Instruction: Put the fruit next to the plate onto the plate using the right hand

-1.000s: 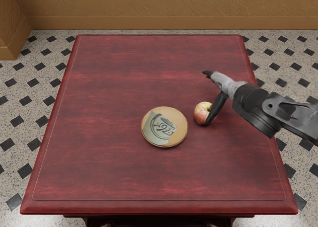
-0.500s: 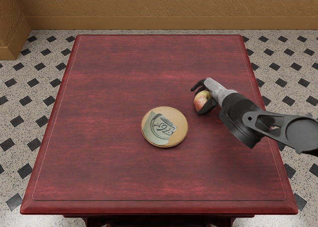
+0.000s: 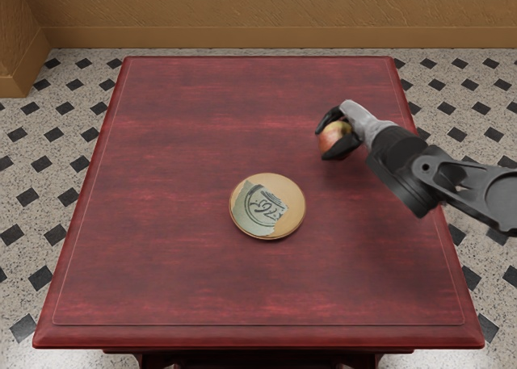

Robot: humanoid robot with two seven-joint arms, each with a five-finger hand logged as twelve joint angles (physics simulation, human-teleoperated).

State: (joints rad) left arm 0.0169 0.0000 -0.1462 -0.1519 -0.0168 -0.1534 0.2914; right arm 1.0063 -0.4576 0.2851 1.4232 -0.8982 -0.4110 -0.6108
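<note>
An apple [image 3: 332, 137], red and yellow, is held above the table by my right hand [image 3: 338, 132], whose dark fingers are curled around it. The arm comes in from the right edge. The round tan plate [image 3: 267, 206] with a grey-green pattern lies near the table's middle, below and to the left of the hand, with nothing on it. The left hand is out of view.
The dark red wooden table [image 3: 178, 127] fills most of the view. Around it is a tiled floor with black diamonds, and a wooden wall runs along the back.
The right hand closed on the apple beside the plate, then lifted it up and away toward the back right. The plate has not moved.
</note>
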